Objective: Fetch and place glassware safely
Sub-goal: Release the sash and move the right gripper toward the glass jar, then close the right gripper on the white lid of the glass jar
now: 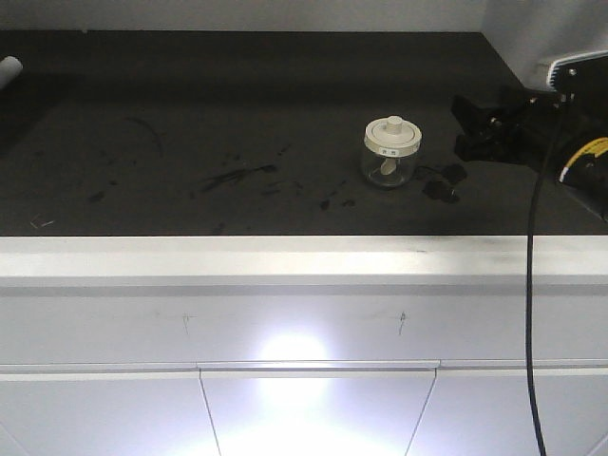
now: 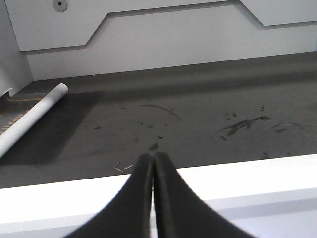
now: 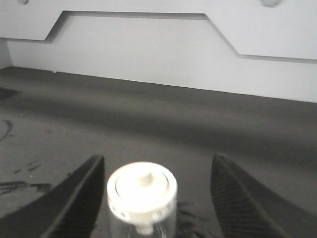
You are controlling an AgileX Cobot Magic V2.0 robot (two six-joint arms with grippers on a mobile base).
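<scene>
The glassware [image 1: 390, 152] is a small clear jar with a cream-white knobbed lid, standing upright on the dark countertop [image 1: 190, 114]. In the front view my right gripper [image 1: 459, 125] hovers just right of it, with a gap between them. From the right wrist, the jar [image 3: 142, 191] shows between the spread black fingers [image 3: 81, 198], nearer the left one and touching neither. The right gripper [image 3: 157, 157] is open. My left gripper [image 2: 152, 156] is shut on nothing, over the counter's white front edge [image 2: 277, 173].
A white tube [image 2: 29, 116] lies at the counter's far left, its end [image 1: 8, 68] showing in the front view. Dark scuff marks [image 1: 237, 176] streak the surface. A white panelled wall [image 3: 148, 54] backs the counter. A black cable [image 1: 532, 313] hangs at the right.
</scene>
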